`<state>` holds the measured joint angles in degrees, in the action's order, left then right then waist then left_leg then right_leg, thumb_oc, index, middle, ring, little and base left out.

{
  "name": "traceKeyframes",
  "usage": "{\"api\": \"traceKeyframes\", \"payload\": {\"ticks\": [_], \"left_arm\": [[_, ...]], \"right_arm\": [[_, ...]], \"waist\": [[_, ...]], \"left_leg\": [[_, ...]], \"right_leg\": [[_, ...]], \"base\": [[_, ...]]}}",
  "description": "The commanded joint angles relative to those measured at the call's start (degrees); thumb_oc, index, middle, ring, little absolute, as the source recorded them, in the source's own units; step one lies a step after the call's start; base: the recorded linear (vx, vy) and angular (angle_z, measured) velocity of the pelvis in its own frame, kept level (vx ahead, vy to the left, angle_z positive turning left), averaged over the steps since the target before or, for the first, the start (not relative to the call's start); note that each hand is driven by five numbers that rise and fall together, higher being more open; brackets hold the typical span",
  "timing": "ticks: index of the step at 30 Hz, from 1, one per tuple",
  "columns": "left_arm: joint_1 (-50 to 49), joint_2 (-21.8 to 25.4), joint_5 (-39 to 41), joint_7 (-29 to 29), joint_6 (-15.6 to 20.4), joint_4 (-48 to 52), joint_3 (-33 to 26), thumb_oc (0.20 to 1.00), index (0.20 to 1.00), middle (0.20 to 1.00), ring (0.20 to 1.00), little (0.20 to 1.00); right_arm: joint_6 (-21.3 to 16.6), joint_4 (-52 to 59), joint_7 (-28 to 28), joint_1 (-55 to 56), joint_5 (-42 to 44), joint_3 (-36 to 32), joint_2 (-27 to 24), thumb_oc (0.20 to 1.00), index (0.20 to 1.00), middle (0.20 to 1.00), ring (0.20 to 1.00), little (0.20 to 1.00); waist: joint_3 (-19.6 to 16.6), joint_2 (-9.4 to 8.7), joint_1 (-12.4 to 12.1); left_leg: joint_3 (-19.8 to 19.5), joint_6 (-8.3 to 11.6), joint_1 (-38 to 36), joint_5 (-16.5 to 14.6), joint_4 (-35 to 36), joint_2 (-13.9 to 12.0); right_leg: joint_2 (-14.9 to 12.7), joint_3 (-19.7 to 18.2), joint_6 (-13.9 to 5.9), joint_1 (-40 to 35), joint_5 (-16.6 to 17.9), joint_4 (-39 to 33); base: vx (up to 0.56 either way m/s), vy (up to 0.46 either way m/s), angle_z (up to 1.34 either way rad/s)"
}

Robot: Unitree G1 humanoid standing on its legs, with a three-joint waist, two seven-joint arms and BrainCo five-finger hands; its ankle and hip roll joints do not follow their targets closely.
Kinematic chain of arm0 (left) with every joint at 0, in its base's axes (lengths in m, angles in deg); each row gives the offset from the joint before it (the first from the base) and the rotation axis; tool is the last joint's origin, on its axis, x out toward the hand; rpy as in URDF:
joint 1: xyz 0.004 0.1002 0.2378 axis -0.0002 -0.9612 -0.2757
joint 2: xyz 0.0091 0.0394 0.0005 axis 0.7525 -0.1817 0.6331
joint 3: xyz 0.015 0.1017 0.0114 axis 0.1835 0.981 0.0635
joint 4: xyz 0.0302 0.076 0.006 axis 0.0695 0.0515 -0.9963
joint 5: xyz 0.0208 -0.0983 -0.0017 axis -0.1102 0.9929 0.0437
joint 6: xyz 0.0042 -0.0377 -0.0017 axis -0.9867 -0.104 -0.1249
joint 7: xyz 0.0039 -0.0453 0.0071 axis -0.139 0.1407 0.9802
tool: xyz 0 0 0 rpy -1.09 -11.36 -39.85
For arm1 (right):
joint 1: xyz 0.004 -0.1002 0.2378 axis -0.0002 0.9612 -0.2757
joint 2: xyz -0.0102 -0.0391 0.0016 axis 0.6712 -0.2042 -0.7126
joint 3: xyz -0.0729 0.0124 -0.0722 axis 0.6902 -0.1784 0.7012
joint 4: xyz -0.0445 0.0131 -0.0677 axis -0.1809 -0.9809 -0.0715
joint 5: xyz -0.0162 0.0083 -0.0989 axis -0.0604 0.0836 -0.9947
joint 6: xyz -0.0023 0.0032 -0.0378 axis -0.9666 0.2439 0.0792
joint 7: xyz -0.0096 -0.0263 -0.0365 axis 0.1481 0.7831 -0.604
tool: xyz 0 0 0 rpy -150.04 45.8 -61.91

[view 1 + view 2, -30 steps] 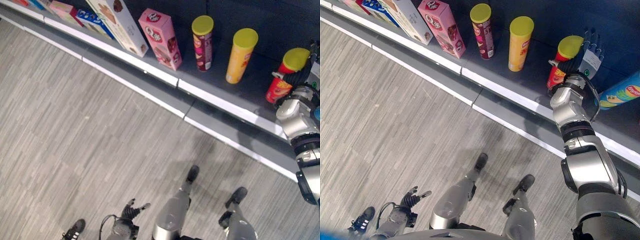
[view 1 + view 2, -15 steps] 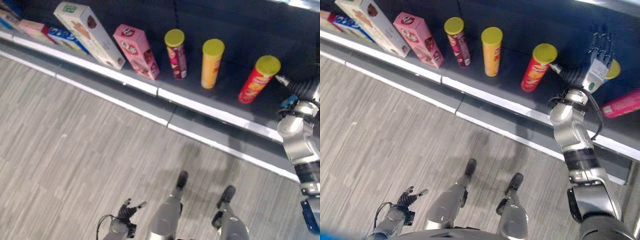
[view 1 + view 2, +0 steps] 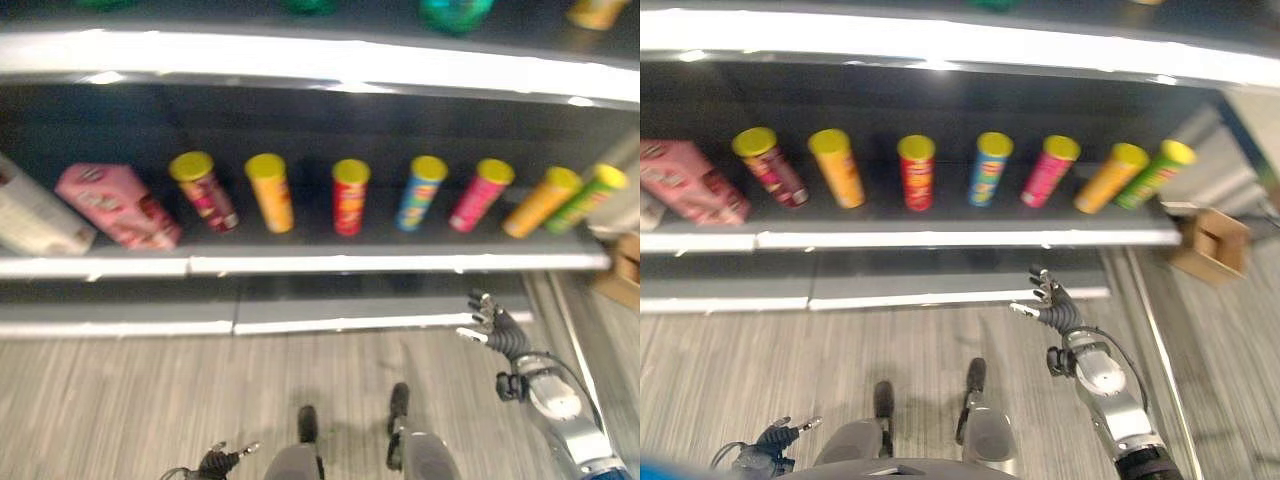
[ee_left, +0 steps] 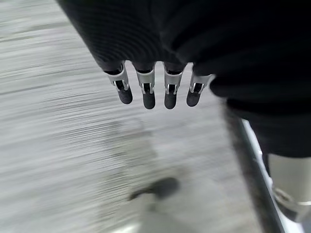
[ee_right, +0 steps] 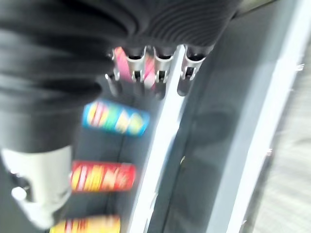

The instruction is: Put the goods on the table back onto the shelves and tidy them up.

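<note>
Right hand hangs released and empty before the shelf holding 7 upright cans.

Yellow-lidded cans in red, blue, pink; pink box

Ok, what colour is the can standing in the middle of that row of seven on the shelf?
The middle can is blue with a yellow lid, clearest in the right eye view.

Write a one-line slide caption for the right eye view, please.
Seven yellow-lidded cylindrical snack cans stand in a row on the dark shelf; open right hand held below, empty.
</note>
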<state>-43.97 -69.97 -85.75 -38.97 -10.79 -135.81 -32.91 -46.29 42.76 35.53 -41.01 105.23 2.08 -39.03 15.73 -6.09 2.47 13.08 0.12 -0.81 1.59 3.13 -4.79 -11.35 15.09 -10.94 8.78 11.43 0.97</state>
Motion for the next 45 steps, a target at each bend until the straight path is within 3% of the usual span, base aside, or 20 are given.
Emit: {"api": "traceKeyframes", "payload": {"ticks": [1,3,6,9,10,11,12,14,15,16,18,19,21,25,28,31,35,39,41,45], "left_arm": [[-1.85,1.39,-0.49,-2.12,0.26,-1.23,0.94,1.000,1.000,1.000,1.000,1.000],[-2.02,1.62,-0.16,-2.32,0.38,-1.22,0.73,1.000,1.000,1.000,1.000,1.000],[-3.04,2.24,1.67,-2.93,0.41,-1.15,-1.92,1.000,1.000,1.000,1.000,1.000],[-3.52,2.66,2.12,-2.91,0.82,-1.17,-3.15,1.000,1.000,1.000,1.000,1.000],[-4.12,2.57,2.99,-2.93,1.05,-1.08,-4.19,1.000,1.000,1.000,1.000,1.000],[-4.12,2.53,2.99,-2.93,1.05,-1.07,-4.12,1.000,1.000,1.000,1.000,1.000],[-4.87,1.96,4.84,-3.04,1.25,-0.22,-4.98,1.000,1.000,1.000,1.000,1.000],[-5.04,1.14,6.17,-3.07,1.55,0.65,-5.28,1.000,1.000,1.000,1.000,1.000],[-5.01,1.09,6.17,-3.07,1.55,0.65,-5.27,1.000,1.000,1.000,1.000,1.000],[-4.88,0.06,7.12,-2.58,1.60,1.32,-5.05,1.000,1.000,1.000,1.000,1.000],[-4.97,-0.52,7.33,-2.42,1.55,1.97,-4.75,1.000,1.000,1.000,1.000,1.000],[-4.48,-1.46,7.46,-1.90,2.14,1.69,-4.09,1.000,1.000,1.000,1.000,1.000],[-4.15,-1.87,6.87,-1.64,2.37,0.95,-2.88,1.000,1.000,1.000,1.000,1.000],[-4.06,-2.03,4.75,-1.62,2.04,-0.07,-1.10,1.000,1.000,1.000,1.000,1.000],[-3.82,-1.63,3.52,-1.15,1.73,-0.50,-1.29,1.000,1.000,1.000,1.000,1.000],[-5.10,-1.96,3.12,-0.67,1.22,-1.56,-2.72,1.000,1.000,1.000,1.000,1.000],[-5.71,-1.91,4.62,0.06,1.01,-1.53,-4.55,1.000,1.000,1.000,1.000,1.000],[-4.27,-0.66,4.70,0.54,0.88,0.22,-2.92,1.000,1.000,1.000,1.000,1.000],[-3.17,-0.05,4.77,0.59,1.07,1.33,-1.71,1.000,1.000,1.000,1.000,1.000],[-2.48,0.17,3.51,0.28,1.08,0.53,-0.86,1.000,1.000,1.000,1.000,1.000]], "right_arm": [[-2.18,1.90,3.49,-6.46,4.11,-4.71,-7.54,1.000,1.000,1.000,1.000,1.000],[-1.95,1.26,3.92,-6.64,4.50,-5.28,-9.09,1.000,1.000,1.000,1.000,1.000],[-1.55,1.60,4.20,-5.26,3.57,-8.94,-14.18,1.000,1.000,1.000,1.000,1.000],[-1.26,3.04,3.78,-2.97,2.97,-12.94,-15.74,1.000,1.000,1.000,1.000,1.000],[-1.74,4.51,3.20,-2.30,2.86,-15.70,-17.50,1.000,1.000,1.000,1.000,1.000],[-1.70,4.62,3.20,-2.13,2.87,-15.84,-17.53,1.000,1.000,1.000,1.000,1.000],[-2.33,6.19,1.46,-1.31,2.36,-19.71,-19.20,1.000,1.000,1.000,1.000,1.000],[-3.33,6.60,-0.76,-2.80,1.93,-21.92,-20.05,1.000,1.000,1.000,1.000,1.000],[-3.33,6.60,-0.78,-2.80,1.92,-21.94,-20.10,1.000,1.000,1.000,1.000,1.000],[-4.54,6.68,-4.90,-4.87,1.99,-24.35,-19.26,1.000,1.000,1.000,1.000,1.000],[-5.10,6.36,-6.92,-6.48,1.53,-24.70,-19.00,1.000,1.000,1.000,1.000,1.000],[-5.54,5.88,-10.42,-9.79,-0.89,-24.50,-19.02,1.000,1.000,1.000,1.000,1.000],[-5.78,5.03,-12.61,-11.88,-1.66,-25.57,-19.38,1.000,1.000,1.000,1.000,1.000],[-6.38,2.53,-17.29,-14.28,-3.93,-26.88,-19.55,1.000,1.000,1.000,1.000,1.000],[-6.31,1.53,-19.28,-15.48,-5.65,-26.87,-20.16,1.000,1.000,1.000,1.000,1.000],[-5.98,0.71,-20.19,-17.18,-6.59,-25.58,-18.73,1.000,1.000,1.000,1.000,1.000],[-3.34,-1.90,-20.03,-18.37,-12.76,-22.48,-18.53,1.000,1.000,1.000,1.000,1.000],[-2.70,-1.53,-20.51,-17.21,-13.74,-25.11,-17.45,1.000,1.000,1.000,1.000,1.000],[-2.09,-2.55,-21.56,-15.63,-14.57,-27.44,-18.13,1.000,1.000,1.000,1.000,1.000],[-1.05,-4.98,-21.42,-11.04,-13.34,-32.46,-20.36,1.000,1.000,1.000,1.000,1.000]], "waist": [[-2.60,1.90,-2.90],[-3.31,1.57,-3.40],[-5.50,0.58,-4.65],[-6.29,-0.53,-4.46],[-6.81,-0.49,-3.96],[-6.83,-0.34,-4.06],[-7.03,0.90,-2.94],[-6.88,2.45,-2.52],[-6.83,2.65,-2.53],[-6.24,3.30,-2.18],[-5.73,3.40,-2.31],[-4.65,2.11,-3.45],[-3.91,0.77,-4.39],[-4.22,2.83,-6.19],[-4.22,3.35,-7.00],[-4.94,4.08,-7.79],[-5.72,2.16,-8.89],[-4.60,2.13,-6.40],[-5.27,2.37,-6.14],[-6.42,2.49,-3.95]], "left_leg": [[1.31,2.58,-0.18,-3.16,0.28,-1.59],[2.83,3.22,-0.16,-3.11,0.13,-2.29],[7.20,6.41,-1.52,-3.93,-1.12,-6.39],[8.92,8.23,-2.32,-3.81,-2.09,-8.43],[9.84,10.07,-2.68,-2.84,-3.01,-11.65],[9.86,10.19,-2.69,-2.81,-3.04,-11.84],[10.38,11.73,-2.79,-0.26,-5.23,-15.39],[10.23,13.07,-2.49,5.19,-7.78,-18.45],[10.16,13.26,-2.51,5.33,-7.78,-18.73],[9.30,13.04,-1.31,8.77,-12.14,-20.14],[7.94,12.29,0.08,7.99,-15.46,-20.07],[0.13,8.69,4.95,0.65,-17.93,-12.81],[-3.75,6.11,9.36,-4.25,-15.92,-5.25],[-1.26,5.23,15.21,2.64,-5.60,0.99],[1.18,5.81,17.44,4.85,-1.68,1.98],[3.87,4.05,13.98,5.80,0.56,2.32],[6.82,1.99,8.12,2.94,-0.30,1.90],[5.99,-0.50,3.36,-0.31,-1.36,2.01],[3.65,0.18,2.53,-1.11,-0.33,1.83],[-0.67,1.81,1.72,-2.14,0.96,1.57]], "right_leg": [[-8.67,1.74,-1.23,-2.49,-3.57,7.32],[-10.63,3.46,-1.76,-3.51,-1.89,6.21],[-14.81,10.34,-3.92,-5.77,2.59,2.38],[-13.68,10.87,-4.06,-6.36,0.43,1.10],[-11.11,10.58,-3.78,-6.36,-3.00,0.73],[-10.93,10.58,-3.74,-6.35,-3.08,0.76],[-7.58,10.50,-2.59,-6.59,-6.38,0.17],[-3.54,10.53,-0.89,-7.37,-8.22,-1.72],[-3.23,10.60,-0.74,-7.48,-8.25,-1.85],[0.03,10.06,1.01,-8.90,-9.44,-4.67],[1.02,9.82,1.92,-9.50,-10.33,-5.53],[1.59,6.93,2.89,-9.27,-11.32,-5.97],[2.00,6.07,3.37,-8.96,-10.87,-5.97],[5.81,5.35,3.31,-10.08,-11.68,-5.97],[7.85,4.86,3.61,-11.38,-13.19,-5.97],[10.35,3.84,3.63,-14.12,-15.06,-5.97],[7.80,5.19,2.12,-15.60,-16.88,4.22],[1.76,5.73,-2.23,-7.65,-11.70,24.15],[-2.84,7.61,0.16,-7.27,-13.03,20.19],[-4.46,-0.20,-0.34,-5.32,-9.01,4.70]], "base": [[-0.01,-0.195,-1.09],[0.02,-0.174,-1.01],[0.09,-0.393,-1.01],[0.11,-0.465,-0.94],[0.07,-0.335,-0.76],[0.16,-0.648,-0.65],[0.11,-0.430,-0.42],[0.12,-0.419,-0.29],[0.16,-0.436,-0.50],[0.13,-0.382,-0.55],[0.10,-0.329,-0.62],[0.03,-0.300,-0.58],[0.08,-0.287,-0.42],[0.19,-0.093,-0.16],[0.15,-0.041,-0.26],[0.32,0.045,-0.15],[0.29,0.087,-0.72],[0.18,0.036,-0.24],[0.21,-0.130,0.37],[0.19,-0.186,0.59]]}}
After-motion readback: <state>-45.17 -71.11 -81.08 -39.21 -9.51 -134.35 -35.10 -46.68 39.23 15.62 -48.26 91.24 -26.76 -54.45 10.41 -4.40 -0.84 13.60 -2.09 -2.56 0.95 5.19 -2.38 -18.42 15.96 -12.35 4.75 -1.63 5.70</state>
